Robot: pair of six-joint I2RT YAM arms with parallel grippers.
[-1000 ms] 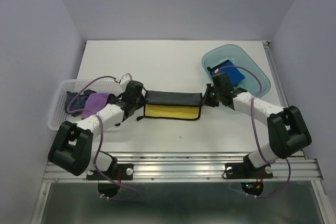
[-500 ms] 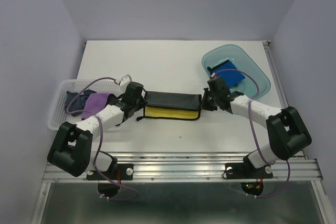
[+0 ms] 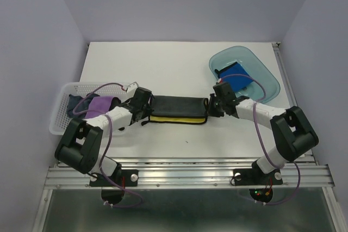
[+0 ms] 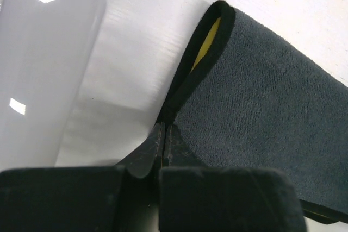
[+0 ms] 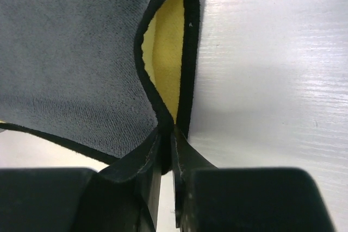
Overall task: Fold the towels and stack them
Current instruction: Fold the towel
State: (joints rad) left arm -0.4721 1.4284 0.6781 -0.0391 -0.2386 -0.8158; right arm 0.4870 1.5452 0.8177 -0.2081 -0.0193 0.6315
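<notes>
1. The left arm [image 3: 111, 117] had white links and bulky black joints.
2. The right arm [image 3: 261, 111] looked the same.
3. A thin purple cable [image 3: 103, 85] looped along each arm.
4. The fingers [image 4: 145, 156] were black and tapered.

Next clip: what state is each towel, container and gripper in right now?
grey and yellow towel: on the table, folded over lengthwise, a yellow strip showing along its near edge
left gripper: shut on the towel's left end
right gripper: shut on its right end
blue towel: lying in the tray, looks folded
purple towel: crumpled in the basket
navy towel: crumpled in the basket
</notes>
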